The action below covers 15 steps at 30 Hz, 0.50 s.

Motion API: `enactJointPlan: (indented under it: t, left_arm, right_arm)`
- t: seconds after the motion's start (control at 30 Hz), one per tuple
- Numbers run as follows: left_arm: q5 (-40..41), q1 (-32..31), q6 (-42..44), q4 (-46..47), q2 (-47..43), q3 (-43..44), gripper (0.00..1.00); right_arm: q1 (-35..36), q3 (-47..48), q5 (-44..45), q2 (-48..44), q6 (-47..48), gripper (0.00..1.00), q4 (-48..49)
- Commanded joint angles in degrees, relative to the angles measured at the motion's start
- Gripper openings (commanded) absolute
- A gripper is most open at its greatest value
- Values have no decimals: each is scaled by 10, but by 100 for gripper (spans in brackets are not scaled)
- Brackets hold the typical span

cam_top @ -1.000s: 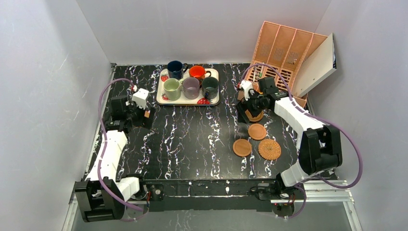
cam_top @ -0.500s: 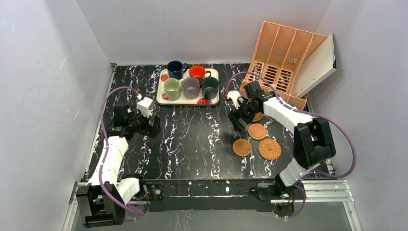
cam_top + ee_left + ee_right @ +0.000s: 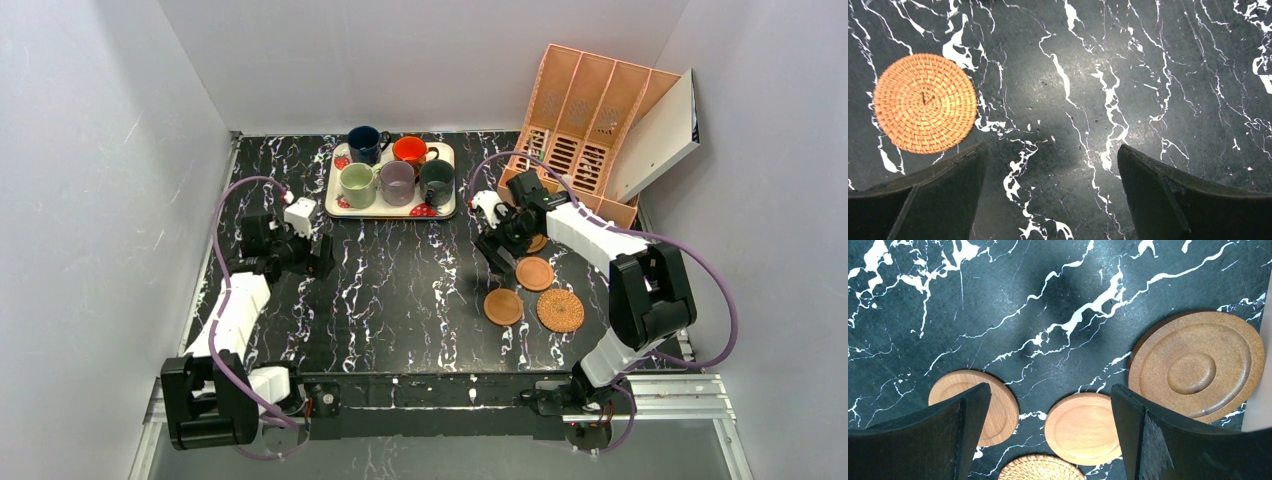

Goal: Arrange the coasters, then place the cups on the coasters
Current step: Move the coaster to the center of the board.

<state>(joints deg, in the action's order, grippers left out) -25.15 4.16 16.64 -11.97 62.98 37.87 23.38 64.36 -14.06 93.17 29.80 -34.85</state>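
Note:
Five cups stand on the white tray (image 3: 385, 212) at the back: navy (image 3: 365, 143), orange-red (image 3: 410, 150), pale green (image 3: 356, 183), mauve (image 3: 397, 182) and dark grey-green (image 3: 436, 181). Right of centre lie two smooth coasters (image 3: 534, 273) (image 3: 503, 306), a wicker coaster (image 3: 560, 310) and a ringed brown coaster (image 3: 538, 243) half under the right arm. My right gripper (image 3: 1048, 390) hangs open above them: smooth coasters (image 3: 1083, 427) (image 3: 998, 412), ringed one (image 3: 1198, 365). My left gripper (image 3: 1052, 146) is open over bare table, another wicker coaster (image 3: 925, 102) to its left.
An orange slotted file organizer (image 3: 585, 115) lies tilted at the back right with a white board (image 3: 655, 135) leaning on it, close to the ringed coaster. Grey walls enclose the black marbled table (image 3: 400, 290) on three sides.
The right gripper has swung a little left and nearer, still above the coasters. The left gripper has shifted a little right and nearer. Both stayed open.

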Motion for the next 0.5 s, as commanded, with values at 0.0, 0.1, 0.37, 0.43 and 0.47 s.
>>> enactJointPlan:
  t: [0.0, 0.1, 0.37, 0.43, 0.47]
  left_arm:
    - [6, 1, -9, 10, 10, -7, 98]
    - [-2, 2, -8, 10, 3, -12, 98]
    - [36, 1, -10, 18, -1, -12, 98]
    - [75, 1, -23, 31, 15, -2, 98]
    - [95, 1, -27, 33, 25, 5, 98]
  right_arm:
    - [5, -5, 16, -4, 3, 99, 7]
    - [8, -9, 25, -8, 4, 99, 14]
    - [11, -15, 54, 1, 3, 99, 28]
    - [11, -15, 54, 3, 1, 99, 30]
    - [11, -16, 55, 4, 1, 99, 30]
